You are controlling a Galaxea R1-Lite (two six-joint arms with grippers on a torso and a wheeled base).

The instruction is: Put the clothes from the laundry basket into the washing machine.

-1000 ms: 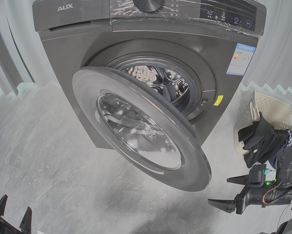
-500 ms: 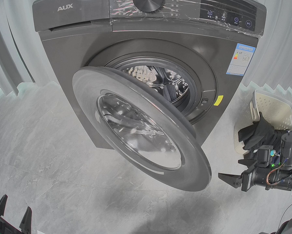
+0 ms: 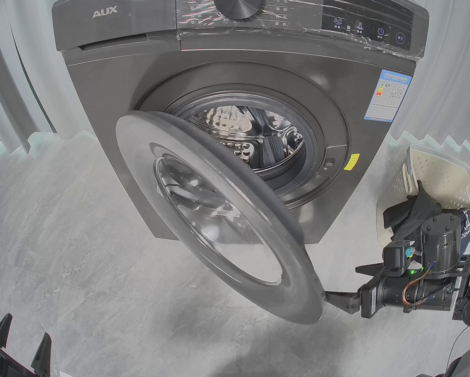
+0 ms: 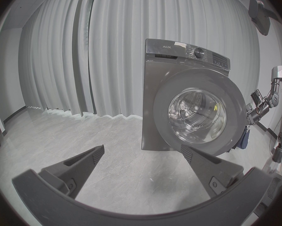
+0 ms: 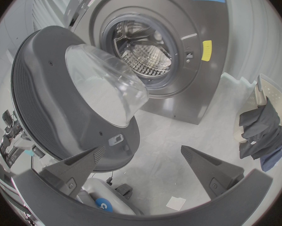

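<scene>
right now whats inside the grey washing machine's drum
Bare perforated steel drum wall and a dark ribbed lifter; no clothes visible. The open round grey door covers the drum's lower front, so that part is unconfirmed.

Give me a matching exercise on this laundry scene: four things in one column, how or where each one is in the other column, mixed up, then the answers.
Things:
1. washing machine door
2. dark clothes
3. right end effector
4. left end effector

States:
A. open, beside the door's lower edge
B. draped over the laundry basket rim
C. open, low on the robot's left, apart from the door
D. standing open, drum exposed

Pairs: 1-D, 2-B, 3-A, 4-C
</scene>
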